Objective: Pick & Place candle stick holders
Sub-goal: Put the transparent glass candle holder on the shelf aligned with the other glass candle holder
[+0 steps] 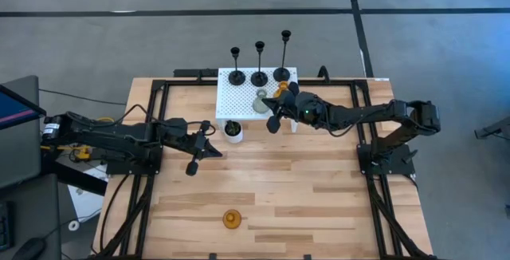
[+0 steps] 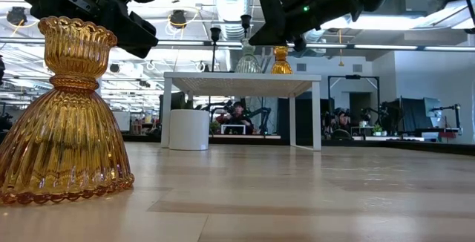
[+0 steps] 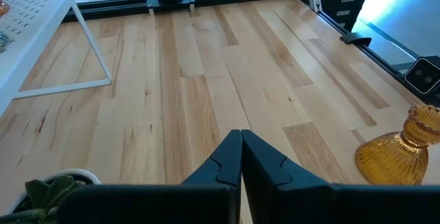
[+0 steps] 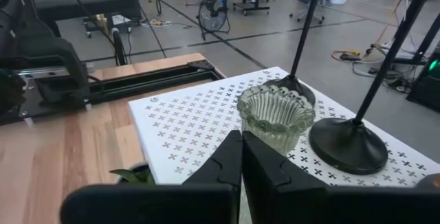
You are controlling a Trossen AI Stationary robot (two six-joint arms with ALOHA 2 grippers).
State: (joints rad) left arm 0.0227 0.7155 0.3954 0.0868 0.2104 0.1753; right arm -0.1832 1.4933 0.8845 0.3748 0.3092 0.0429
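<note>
Three black candle stick holders stand on their round bases along the far edge of a white perforated stand. A clear glass holder and an amber one sit on the stand nearer me. A second amber holder stands alone on the table by the near edge. My right gripper is shut and hovers over the stand's near edge, just short of the clear holder, touching nothing. My left gripper is shut too. It hangs above the table left of centre, holding nothing.
A small white pot with a green plant stands on the table just in front of the stand, between the two grippers. Black frame rails run along the table's left, right and far sides. Bare wood lies between the pot and the near amber holder.
</note>
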